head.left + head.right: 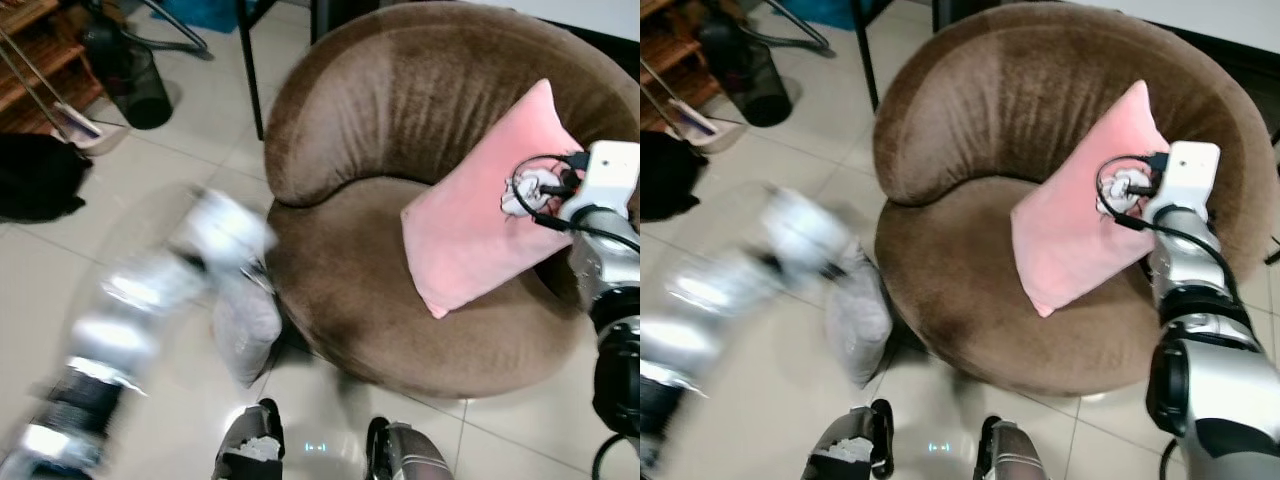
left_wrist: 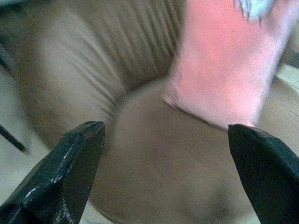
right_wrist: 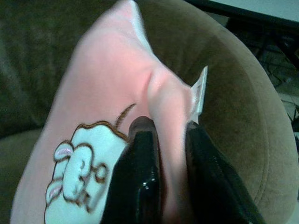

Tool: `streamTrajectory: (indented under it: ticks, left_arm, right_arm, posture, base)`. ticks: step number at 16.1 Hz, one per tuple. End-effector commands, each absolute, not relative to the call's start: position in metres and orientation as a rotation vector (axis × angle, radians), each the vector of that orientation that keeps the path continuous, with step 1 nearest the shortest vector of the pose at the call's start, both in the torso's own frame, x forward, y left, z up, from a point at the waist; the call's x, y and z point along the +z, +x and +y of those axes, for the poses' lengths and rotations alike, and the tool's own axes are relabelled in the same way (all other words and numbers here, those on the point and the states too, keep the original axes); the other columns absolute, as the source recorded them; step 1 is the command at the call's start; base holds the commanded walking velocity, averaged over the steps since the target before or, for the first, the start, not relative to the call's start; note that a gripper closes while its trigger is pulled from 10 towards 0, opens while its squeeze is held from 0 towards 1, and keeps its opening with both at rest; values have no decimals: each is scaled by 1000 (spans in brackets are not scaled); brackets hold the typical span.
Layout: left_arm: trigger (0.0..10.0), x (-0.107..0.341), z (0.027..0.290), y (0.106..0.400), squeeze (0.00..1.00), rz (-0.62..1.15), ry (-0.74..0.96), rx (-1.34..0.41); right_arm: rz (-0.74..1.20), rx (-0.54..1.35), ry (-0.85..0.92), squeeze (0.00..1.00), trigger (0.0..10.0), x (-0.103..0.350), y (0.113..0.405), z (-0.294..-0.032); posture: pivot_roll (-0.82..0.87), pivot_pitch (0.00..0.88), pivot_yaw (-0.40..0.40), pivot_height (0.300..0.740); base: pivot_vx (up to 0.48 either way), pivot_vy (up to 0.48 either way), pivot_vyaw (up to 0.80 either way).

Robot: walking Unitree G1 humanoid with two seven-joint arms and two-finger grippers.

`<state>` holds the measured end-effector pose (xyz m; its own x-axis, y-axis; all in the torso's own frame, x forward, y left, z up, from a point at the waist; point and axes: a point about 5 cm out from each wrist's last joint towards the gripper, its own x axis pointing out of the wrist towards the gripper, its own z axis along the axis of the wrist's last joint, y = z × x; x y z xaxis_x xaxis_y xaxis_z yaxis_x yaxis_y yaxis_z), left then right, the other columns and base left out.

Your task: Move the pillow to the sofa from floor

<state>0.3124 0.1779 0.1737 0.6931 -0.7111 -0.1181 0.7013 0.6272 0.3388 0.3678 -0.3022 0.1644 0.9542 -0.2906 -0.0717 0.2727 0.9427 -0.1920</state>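
A pink pillow (image 1: 480, 215) with a white bunny print leans tilted against the backrest of the round brown sofa (image 1: 400, 90), its lower corner on the seat. My right gripper (image 3: 166, 126) is shut on a pinched fold at the pillow's edge (image 3: 163, 93), close to the sofa's right side. My left arm (image 1: 150, 290) is blurred over the floor left of the sofa. Its gripper (image 2: 166, 128) is open with nothing between the fingers, facing the sofa seat and the pink pillow (image 2: 224, 60).
A grey cushion (image 1: 245, 325) stands on the tiled floor against the sofa's left front. A black bin (image 1: 140, 80), a wooden shelf (image 1: 30, 50) and a black bag (image 1: 35, 175) are at the far left. A black furniture leg (image 1: 250, 60) rises behind the sofa.
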Motion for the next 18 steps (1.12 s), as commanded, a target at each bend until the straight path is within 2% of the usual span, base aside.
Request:
streamTrajectory:
  ticks: [1,4,7,8,10,11,14,16,18]
  left_arm:
    - [10000,162,163,309,0,-20,356,-893]
    - [10000,169,162,315,0,-85,367,-842]
    - [10000,170,159,312,0,-83,333,-907]
    - [10000,169,154,309,0,-80,315,-948]
    - [10000,165,147,308,0,-81,315,-984]
    - [10000,166,146,308,0,-87,316,-979]
    - [10000,164,147,310,0,-94,304,-895]
    - [10000,141,154,307,0,13,213,-690]
    - [10000,129,152,300,0,80,181,-627]
  right_arm:
    - [74,-238,-236,1000,10000,172,373,-296]
    - [59,-219,-304,1000,10000,180,375,-297]
    - [42,-231,-385,1000,10000,189,376,-299]
    - [41,-251,-448,0,10000,193,377,-301]
    - [42,-324,-528,0,10000,201,376,-309]
    - [31,-343,-510,0,10000,204,375,-312]
    - [2,-342,-363,0,10000,206,374,-316]
    - [-51,-338,-209,0,10000,186,366,-310]
    - [-86,-332,-106,0,10000,162,353,-298]
  posture:
    - [191,193,-34,740]
    - [196,195,-44,740]
    - [195,195,-43,740]
    - [195,195,-43,740]
    - [192,191,-40,740]
    - [192,191,-40,740]
    - [170,179,-43,740]
    - [107,145,-17,740]
    - [78,130,-3,740]
  base:
    - [0,0,0]
    - [0,0,0]
    - [0,0,0]
    - [0,0,0]
    - [0,0,0]
    - [0,0,0]
    - [0,0,0]
    - [0,0,0]
    - [0,0,0]
